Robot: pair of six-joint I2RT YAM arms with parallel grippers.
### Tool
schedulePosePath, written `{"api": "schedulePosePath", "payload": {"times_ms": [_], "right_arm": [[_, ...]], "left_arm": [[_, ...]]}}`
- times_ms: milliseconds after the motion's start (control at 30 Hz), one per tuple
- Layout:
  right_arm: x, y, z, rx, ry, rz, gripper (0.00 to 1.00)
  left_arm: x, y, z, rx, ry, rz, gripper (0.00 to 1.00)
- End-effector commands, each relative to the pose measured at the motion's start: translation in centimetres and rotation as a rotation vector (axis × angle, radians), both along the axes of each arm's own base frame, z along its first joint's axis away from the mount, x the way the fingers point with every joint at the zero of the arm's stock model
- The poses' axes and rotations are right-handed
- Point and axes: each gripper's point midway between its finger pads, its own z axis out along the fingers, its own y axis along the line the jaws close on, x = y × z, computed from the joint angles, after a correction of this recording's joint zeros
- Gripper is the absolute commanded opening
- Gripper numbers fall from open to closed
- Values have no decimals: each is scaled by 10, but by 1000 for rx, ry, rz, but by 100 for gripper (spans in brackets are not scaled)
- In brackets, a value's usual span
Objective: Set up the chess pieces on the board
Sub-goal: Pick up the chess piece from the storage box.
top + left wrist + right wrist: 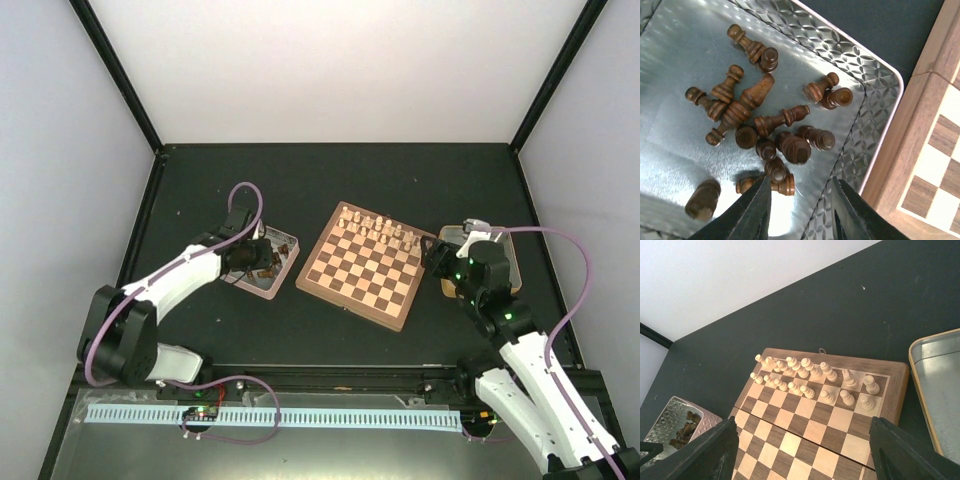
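Hovering over the metal tray (875, 85) at the left of the board (360, 285), our left tool (800, 192) had its jaws parted with nothing between them. The right tool (804, 422) was also spread wide and empty, at the board's right side, beside a second tray (940, 390).

The dark chess pieces (765, 125) all lay in the left tray, most tumbled on their sides in a loose heap, several touching or crossing one another. None of the dark ones stood on the board. Only the cream-white chessmen (810, 372) were there, lined up in two rows along its far edge.

We judged these pieces light, rigid and unlikely to break, but awkward to grip. Turned wood is smooth and round, so a lying piece could roll or squirt out of a pinch, and the tray's shiny floor would give it little hold. We reckoned the best grip was across the thick lower body near the base, not the narrow neck. A piece lying apart from the heap (702, 200) looked the easiest to take without disturbing its neighbours.
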Motion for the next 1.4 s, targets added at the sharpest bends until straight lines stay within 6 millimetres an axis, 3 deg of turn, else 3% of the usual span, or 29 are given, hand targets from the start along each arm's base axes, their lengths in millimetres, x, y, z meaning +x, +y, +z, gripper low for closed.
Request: {"api": "schedulePosePath", "payload": {"times_ms": [0,133,433,600,733,1000,1133,1367], "right_arm": [[3,1,0,-10,-14,5,72],[5,1,-4,-21,-2,0,68],[6,2,-7,-32,2,7,67],[6,2,-7,-24,1,5,67],[6,1,-5,-27,-6,1,67],[7,2,0,-13,-18,-1,67],[7,-3,1,-3,-22,-32,67],[1,-27,10,20,-61,-166,67]], "left_arm": [[20,-8,6,-4,-6,0,32],[23,-5,-6,29,30,11,25],[30,-10,-19,37,58,-3,24],[36,-9,-20,52,46,-5,14],[37,-7,0,38,-30,5,11],[28,-14,60,-61,-170,-30,11],[15,-48,93,-188,-243,-212,14],[-15,-114,110,-205,-279,-476,17]]}}
